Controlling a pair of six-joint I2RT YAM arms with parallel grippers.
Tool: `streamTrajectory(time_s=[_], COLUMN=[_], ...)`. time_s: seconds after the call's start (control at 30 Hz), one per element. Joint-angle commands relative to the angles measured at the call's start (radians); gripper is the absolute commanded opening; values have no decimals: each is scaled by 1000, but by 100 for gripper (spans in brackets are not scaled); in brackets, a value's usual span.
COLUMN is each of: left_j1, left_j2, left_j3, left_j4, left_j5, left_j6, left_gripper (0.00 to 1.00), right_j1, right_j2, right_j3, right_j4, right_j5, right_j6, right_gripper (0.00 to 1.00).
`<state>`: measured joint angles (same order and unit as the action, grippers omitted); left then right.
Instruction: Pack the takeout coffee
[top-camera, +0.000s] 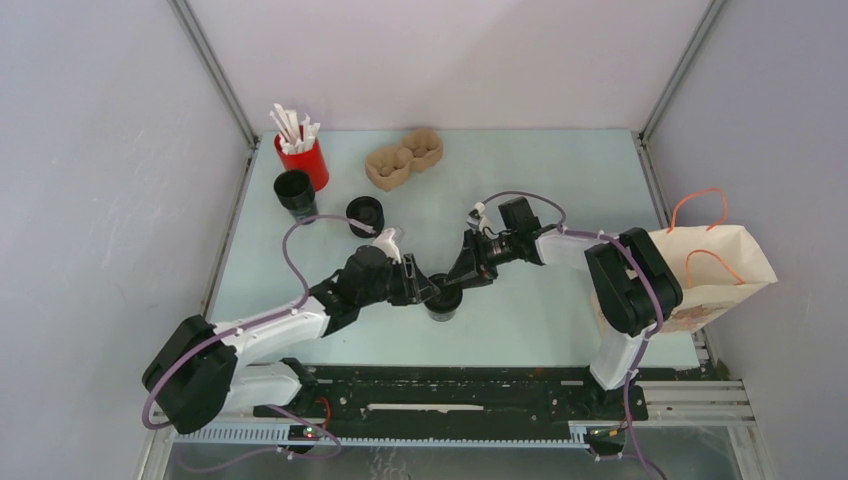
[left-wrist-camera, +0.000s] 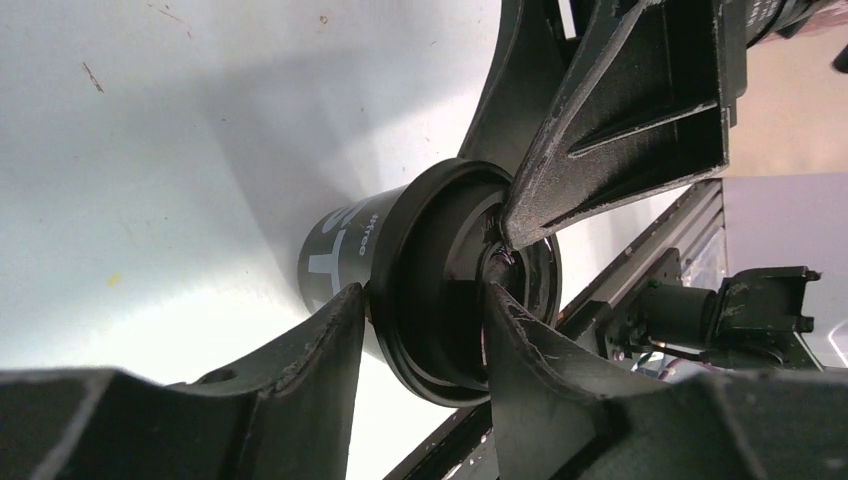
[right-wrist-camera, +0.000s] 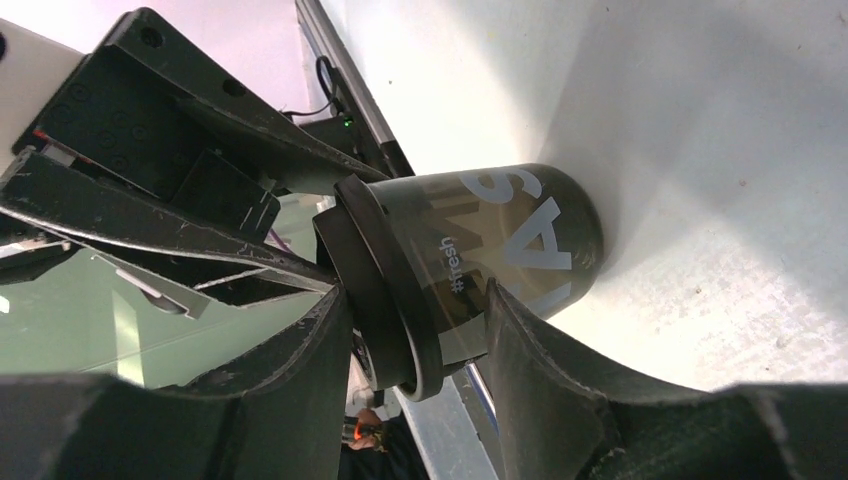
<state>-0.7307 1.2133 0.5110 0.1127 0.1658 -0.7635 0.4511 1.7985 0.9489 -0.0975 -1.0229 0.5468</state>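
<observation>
The takeout coffee, a small black cup with white lettering and a black lid, stands upright near the table's front middle. My left gripper reaches it from the left and my right gripper from the right. In the left wrist view my left gripper is closed across the lid, one finger at the rim and one on top. In the right wrist view my right gripper pinches the cup, one finger on the lid top and one on the wall.
The brown paper bag with orange handles stands at the table's right edge. At the back left are a red cup of white sticks, an open black cup, a squat black round piece and a cardboard cup carrier.
</observation>
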Motion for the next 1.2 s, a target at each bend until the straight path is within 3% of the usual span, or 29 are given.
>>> streamTrajectory(time_s=[0.0, 0.27, 0.5, 0.57, 0.93, 1.07, 1.17], left_j1=[-10, -27, -26, -25, 6, 29, 48], left_j2=[74, 15, -47, -43, -82, -130, -140], left_j3=[-136, -105, -5, 27, 158, 172, 179], left_j4=[-169, -201, -248, -259, -336, -343, -341], left_j5=[-76, -61, -46, -42, -42, -16, -1], left_j6=[38, 46, 55, 63, 99, 94, 96], left_gripper=[49, 48, 60, 64, 90, 94, 95], right_j1=[8, 27, 4, 3, -9, 23, 73], right_j2=[70, -54, -194, -227, -376, -393, -385], right_j3=[-109, -53, -17, -16, -103, -148, -157], right_j4=[37, -28, -162, -190, -205, -144, -118], right_j5=[209, 215, 228, 233, 209, 193, 210], right_j6=[26, 12, -33, -43, -12, 45, 65], right_gripper=[55, 60, 87, 90, 90, 81, 81])
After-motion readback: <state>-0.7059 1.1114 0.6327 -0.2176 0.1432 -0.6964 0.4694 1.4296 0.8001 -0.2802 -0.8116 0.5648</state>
